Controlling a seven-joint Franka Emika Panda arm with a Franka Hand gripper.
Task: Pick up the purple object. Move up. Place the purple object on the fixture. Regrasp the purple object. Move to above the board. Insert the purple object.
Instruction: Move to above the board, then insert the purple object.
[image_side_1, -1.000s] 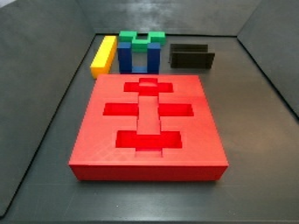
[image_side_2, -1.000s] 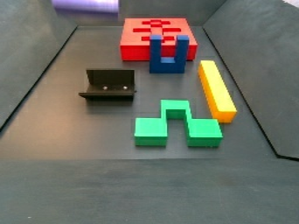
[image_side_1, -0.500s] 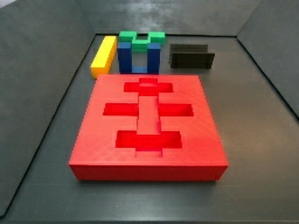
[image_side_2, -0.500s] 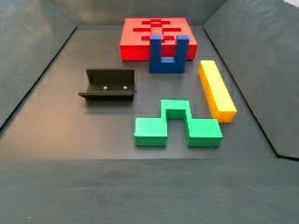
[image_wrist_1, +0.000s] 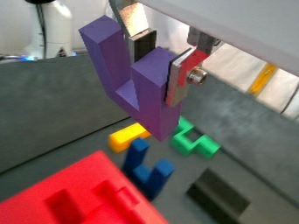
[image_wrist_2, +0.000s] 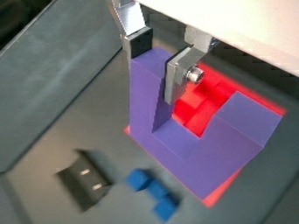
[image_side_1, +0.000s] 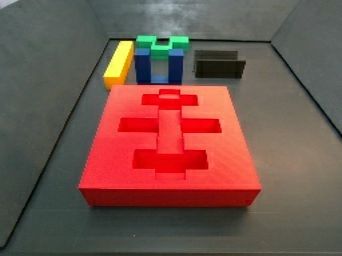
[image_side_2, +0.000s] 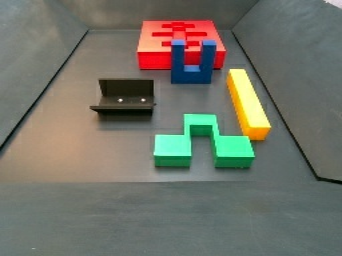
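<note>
Aloft, purple object clamped between the silver fingers of the gripper, high above the floor and seen only in both wrist views, out of frame in both side views. Below: red board with empty cutouts, blue block just beside its edge. Farther out: yellow bar, green block, dark fixture standing bare.

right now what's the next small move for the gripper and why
Probably lower straight down toward the board. The gripper is shut on the purple block, held high with red cutouts showing below it in a wrist view; neither side view shows arm or block.
</note>
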